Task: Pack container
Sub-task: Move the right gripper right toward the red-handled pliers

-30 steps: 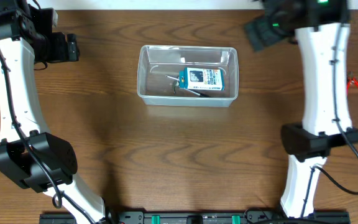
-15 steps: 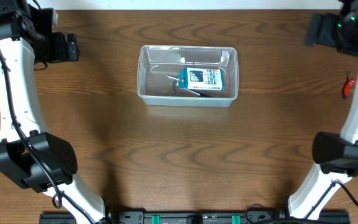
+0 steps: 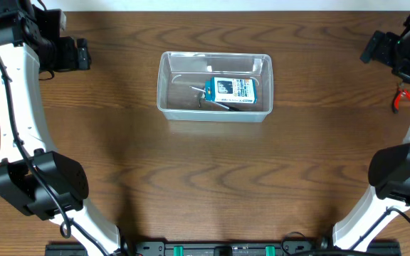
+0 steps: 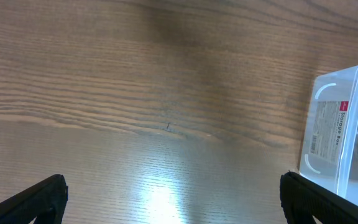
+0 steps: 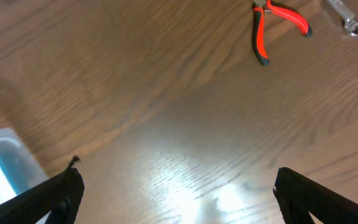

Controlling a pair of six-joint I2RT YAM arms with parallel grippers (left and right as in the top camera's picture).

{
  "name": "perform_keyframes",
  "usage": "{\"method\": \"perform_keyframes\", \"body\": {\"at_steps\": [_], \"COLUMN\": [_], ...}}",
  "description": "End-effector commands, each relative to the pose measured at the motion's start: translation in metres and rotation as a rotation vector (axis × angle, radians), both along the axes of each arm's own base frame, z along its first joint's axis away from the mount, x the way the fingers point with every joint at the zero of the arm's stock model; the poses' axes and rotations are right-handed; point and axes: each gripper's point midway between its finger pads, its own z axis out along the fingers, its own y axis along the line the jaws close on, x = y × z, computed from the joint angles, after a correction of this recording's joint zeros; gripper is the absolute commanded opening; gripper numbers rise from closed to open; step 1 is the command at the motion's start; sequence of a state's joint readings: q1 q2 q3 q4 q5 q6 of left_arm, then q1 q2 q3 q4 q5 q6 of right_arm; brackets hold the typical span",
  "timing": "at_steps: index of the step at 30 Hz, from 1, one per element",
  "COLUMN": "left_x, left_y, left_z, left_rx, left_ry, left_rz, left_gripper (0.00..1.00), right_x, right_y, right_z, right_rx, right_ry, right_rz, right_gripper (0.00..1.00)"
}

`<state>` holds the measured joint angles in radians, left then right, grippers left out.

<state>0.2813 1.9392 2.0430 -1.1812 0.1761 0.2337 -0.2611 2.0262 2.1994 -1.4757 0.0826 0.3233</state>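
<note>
Left gripper (image 4: 173,208): the fingers are spread wide, one tip at each lower corner of the left wrist view. Nothing is held between them; only bare wood is seen in the gap. It is held over the far left part of the table (image 3: 119,156).

Right gripper (image 5: 179,199): the fingers are likewise spread wide and nothing is held. It is held over the far right part of the table, with bare wood under the gap.

Red-handled pliers (image 5: 277,22) are seen lying flat on the wood ahead of the right gripper, apart from it. A silver metal piece (image 5: 345,17) lies near them, cut by the picture's edge; what it is cannot be told.

The container (image 3: 215,55) is placed upright on the table between the two arms, toward the far side, well apart from both grippers. The open top is turned up. The long axis is laid across the table, from the left arm's side to the right arm's side. One short end wall, bearing a paper label, is turned toward the left gripper.

A blue-and-white box (image 3: 231,89) is seen lying flat inside, in the right half, its long axis along the container's. A small object beside its left end is too unclear to be identified.
</note>
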Motion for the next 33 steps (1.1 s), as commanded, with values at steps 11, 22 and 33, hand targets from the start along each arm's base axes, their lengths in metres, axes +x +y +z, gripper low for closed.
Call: {"method": "perform_keyframes", "body": {"at_steps": [11,22,33], "left_x": [-0.002,-0.002,-0.002], "left_y": [0.003,0.003,0.003], "left_z": [0.001,0.001,0.001], "left_rx": [0.01,0.01,0.01], "left_ry": [0.002,0.002,0.002], "left_rz": [0.002,0.002,0.002], "left_gripper": [0.98,0.98,0.98], "right_x": [-0.03,0.009,-0.004], "right_y": [-0.044,-0.036,-0.069], "right_z": [-0.042,-0.062,-0.062], "right_rx": [-0.201,0.032,0.064], "right_ry": [0.138,-0.024,-0.049], "right_rz": [-0.23,0.148,0.101], "right_gripper": [0.99,0.99,0.99]}}
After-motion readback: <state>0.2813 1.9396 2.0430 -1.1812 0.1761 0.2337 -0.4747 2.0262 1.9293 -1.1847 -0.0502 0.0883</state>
